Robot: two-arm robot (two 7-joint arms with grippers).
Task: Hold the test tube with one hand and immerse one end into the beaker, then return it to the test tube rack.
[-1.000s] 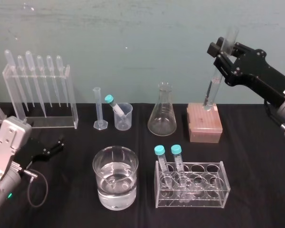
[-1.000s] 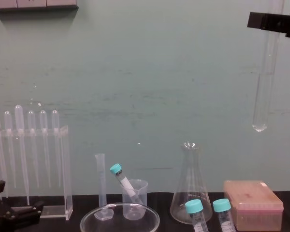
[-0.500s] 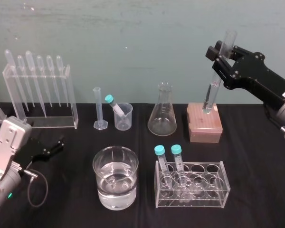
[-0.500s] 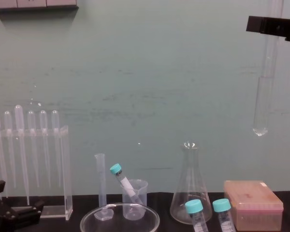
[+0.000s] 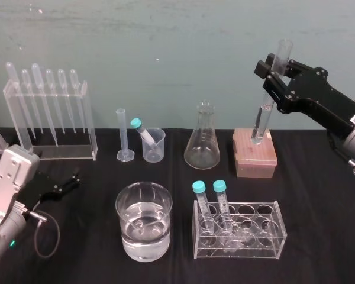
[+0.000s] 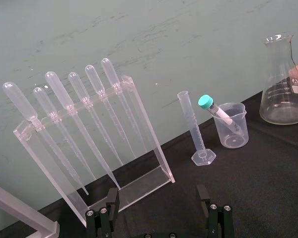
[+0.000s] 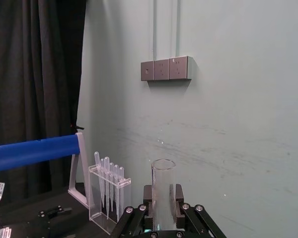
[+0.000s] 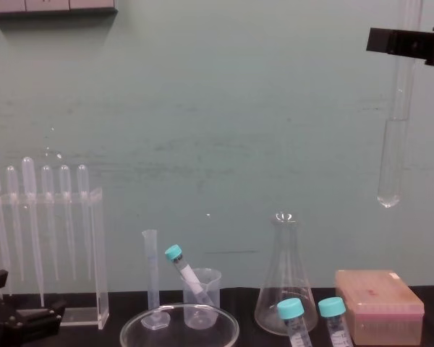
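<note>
At the far left, the left gripper (image 6: 156,192) lies parked on the black table, its two fingers spread apart with nothing between them. Behind it stands a clear pipette rack (image 5: 89,127). Next comes a thin graduated cylinder (image 5: 123,136), and just beside it the small clear beaker (image 5: 155,148), which has a short teal-capped tube (image 5: 143,133) leaning inside it. In front sits a large glass beaker (image 5: 144,195) partly filled with clear liquid. To the right of the beaker is a conical flask (image 5: 202,139). Nearer the robot is the clear test tube rack (image 5: 272,236) with two teal-capped tubes in its left end, and behind it a pink box (image 5: 254,157). At the far right, the right gripper (image 5: 276,74) is clamped on the upper part of the long test tube (image 5: 264,115), holding it near upright, high in the air. Its rounded end hangs well above the pink box. Compared with a second ago, the gripper and tube have slipped slightly leftward and a little lower. That suggests the carry toward the beaker has only just started. The beaker is still well apart to the left, beyond the flask, so the dip and the return to the rack both remain to be done.
</note>
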